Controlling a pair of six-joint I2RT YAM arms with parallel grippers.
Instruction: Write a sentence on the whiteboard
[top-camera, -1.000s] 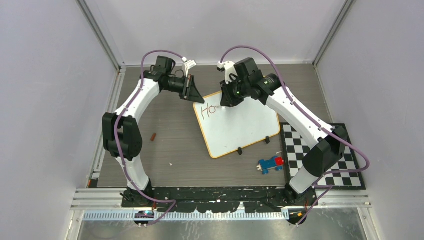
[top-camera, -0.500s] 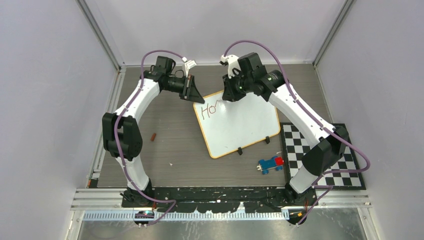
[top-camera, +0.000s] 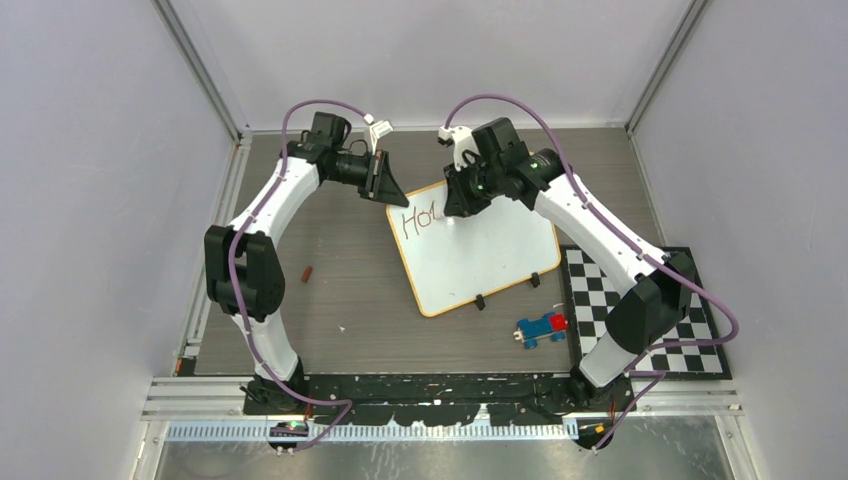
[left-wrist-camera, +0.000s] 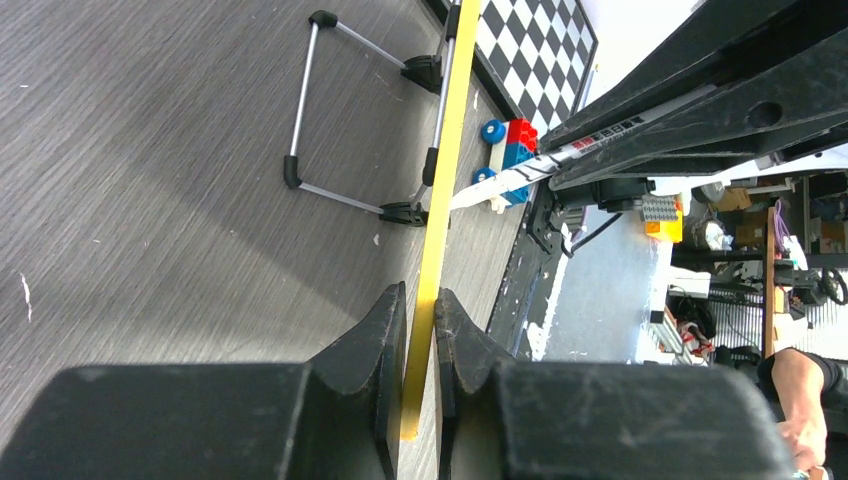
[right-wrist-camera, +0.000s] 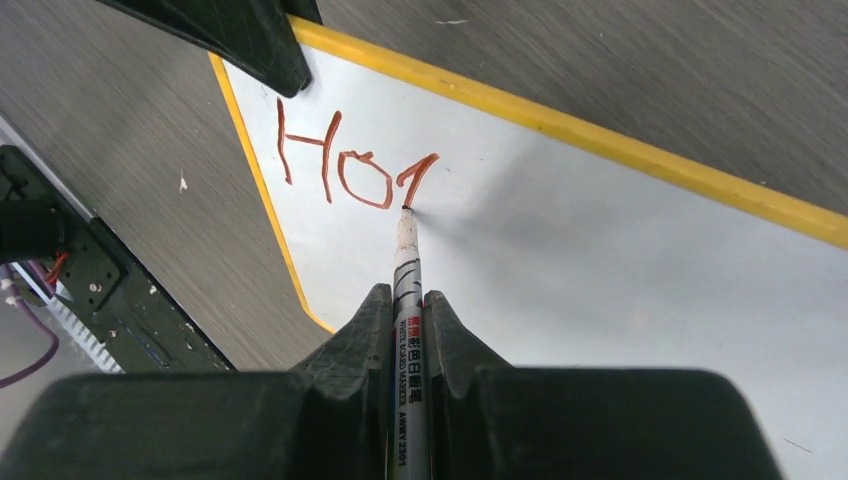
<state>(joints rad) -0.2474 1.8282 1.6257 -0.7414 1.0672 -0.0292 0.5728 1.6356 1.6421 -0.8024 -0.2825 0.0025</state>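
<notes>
The whiteboard (top-camera: 485, 255) lies tilted on the table, its yellow rim (left-wrist-camera: 441, 170) seen edge-on in the left wrist view. My left gripper (top-camera: 386, 190) (left-wrist-camera: 420, 305) is shut on that rim at the board's far left corner. My right gripper (top-camera: 458, 207) (right-wrist-camera: 408, 310) is shut on a white marker (right-wrist-camera: 407, 285). The marker's tip touches the board surface (right-wrist-camera: 620, 270). The sentence (right-wrist-camera: 345, 165) (top-camera: 420, 218) reads "Ho" in red-brown, plus a hooked stroke of a third letter that ends at the tip.
A blue and red toy car (top-camera: 541, 328) (left-wrist-camera: 505, 150) sits near the board's front corner. A checkered mat (top-camera: 640, 310) lies at the right. A small brown piece (top-camera: 309, 273) lies left of the board. The board's wire stand (left-wrist-camera: 300, 120) shows underneath.
The right gripper swung toward the back and came forward again with the marker, drawing a new stroke after "Ho". The left arm has not moved.
</notes>
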